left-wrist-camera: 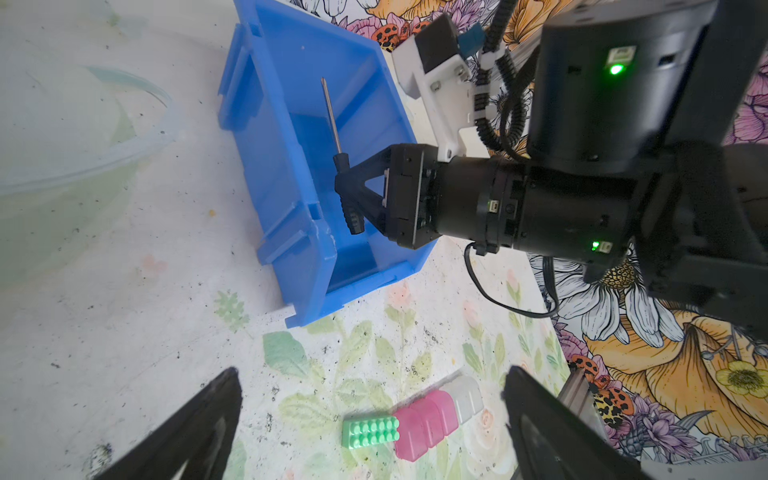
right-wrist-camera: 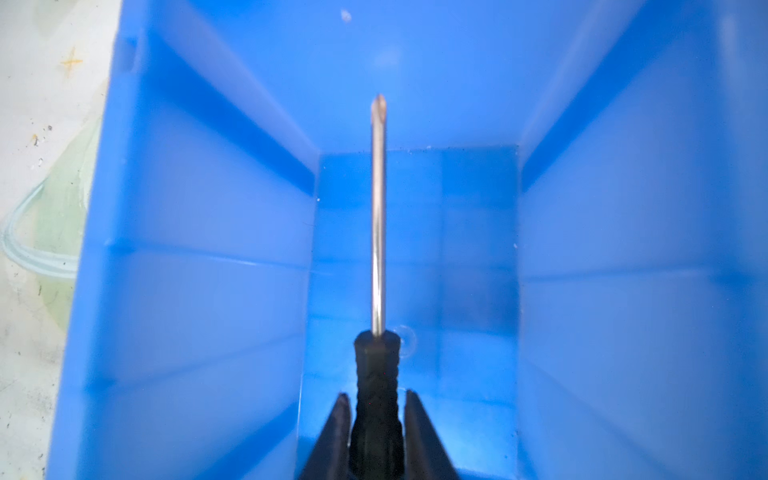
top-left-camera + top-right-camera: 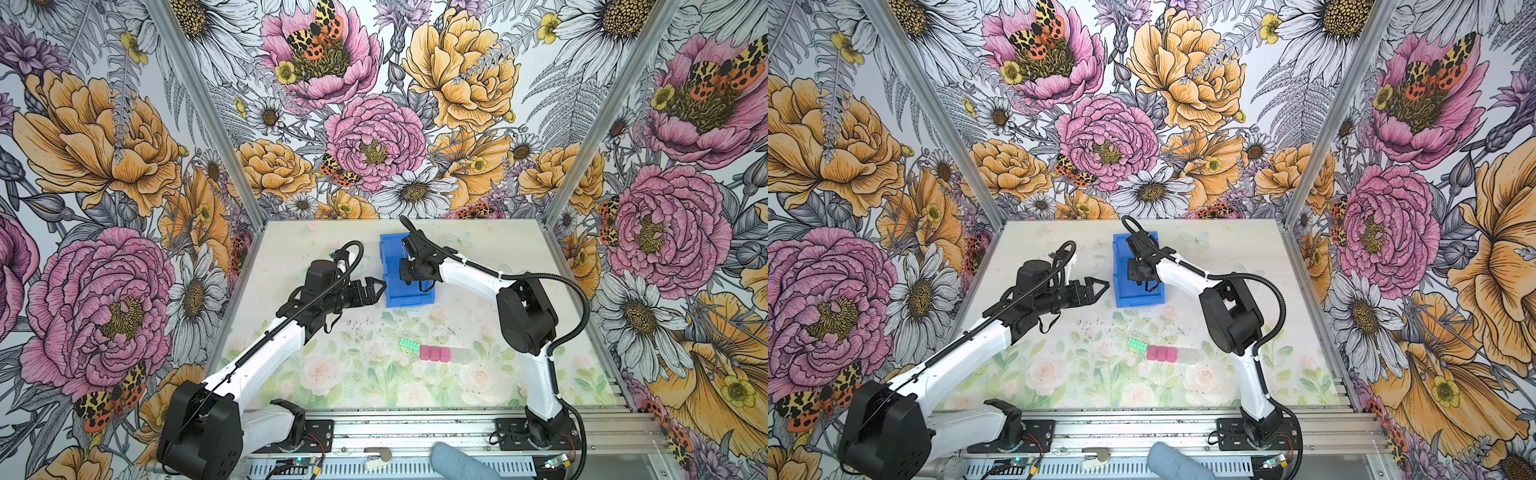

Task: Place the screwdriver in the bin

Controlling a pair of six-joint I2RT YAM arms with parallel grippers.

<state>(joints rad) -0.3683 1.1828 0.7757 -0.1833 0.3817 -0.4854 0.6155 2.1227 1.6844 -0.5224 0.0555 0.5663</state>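
The bright blue bin [image 3: 390, 270] [image 3: 1121, 274] stands at the back middle of the table. My right gripper [image 1: 345, 187] [image 2: 376, 399] reaches into it from the right. The screwdriver [image 1: 332, 120] [image 2: 377, 232] lies level in the air inside the bin [image 2: 208, 249], its black handle between the right fingertips and its thin shaft pointing at the far wall. Narrow slits show between the handle and both fingertips, so the jaws stand slightly open. My left gripper [image 3: 380, 287] [image 3: 1104, 286] hovers open and empty just left of the bin.
A green studded brick [image 3: 409, 345] [image 1: 370, 432], a row of pink blocks [image 3: 434, 353] [image 1: 424, 419] and a clear block [image 3: 461, 354] lie in a line on the table in front of the bin. Flowered walls close in the back and sides.
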